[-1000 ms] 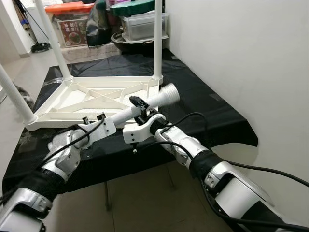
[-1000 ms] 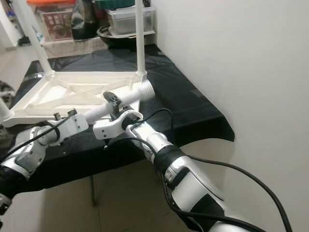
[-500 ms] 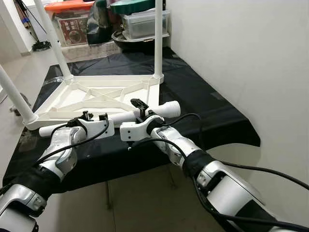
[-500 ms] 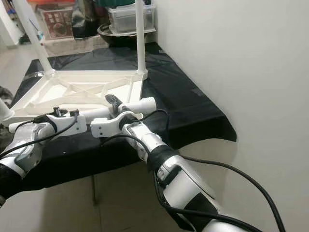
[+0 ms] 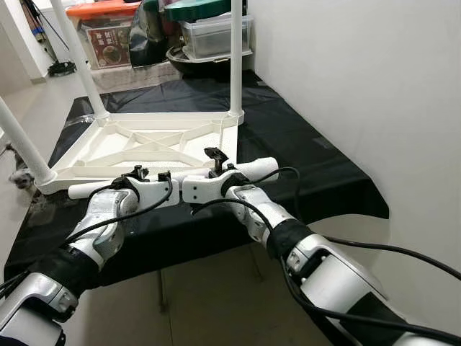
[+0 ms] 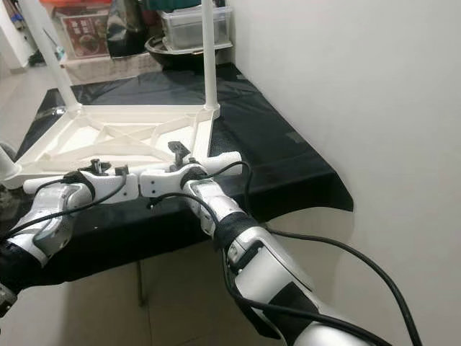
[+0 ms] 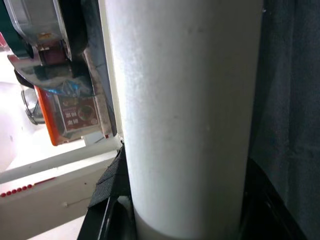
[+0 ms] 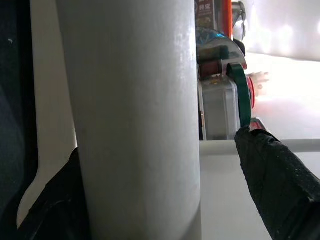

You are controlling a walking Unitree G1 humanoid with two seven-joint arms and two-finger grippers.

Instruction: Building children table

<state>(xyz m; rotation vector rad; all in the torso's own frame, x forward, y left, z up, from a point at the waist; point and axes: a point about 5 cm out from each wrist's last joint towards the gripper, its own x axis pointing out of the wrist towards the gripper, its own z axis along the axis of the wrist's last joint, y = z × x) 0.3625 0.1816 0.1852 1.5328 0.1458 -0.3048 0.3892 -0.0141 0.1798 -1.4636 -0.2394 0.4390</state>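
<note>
With the right gripper open around it, the left gripper (image 5: 148, 180) clenches the loose leg (image 5: 248, 169) horizontally over the black-covered table (image 5: 317, 166), just beside the upturned tabletop (image 5: 144, 140). Tilt it upright, align with the empty corner socket.

- The white leg (image 5: 245, 171) runs behind both wrists, so its middle is partly covered; its two ends show.
- The left hand (image 7: 175, 225) and right hand (image 8: 165, 200) sit so close to the leg that it is cut off above and below.
- The upright legs (image 5: 235, 58) beyond the hands run out of the picture's top edge.
</note>
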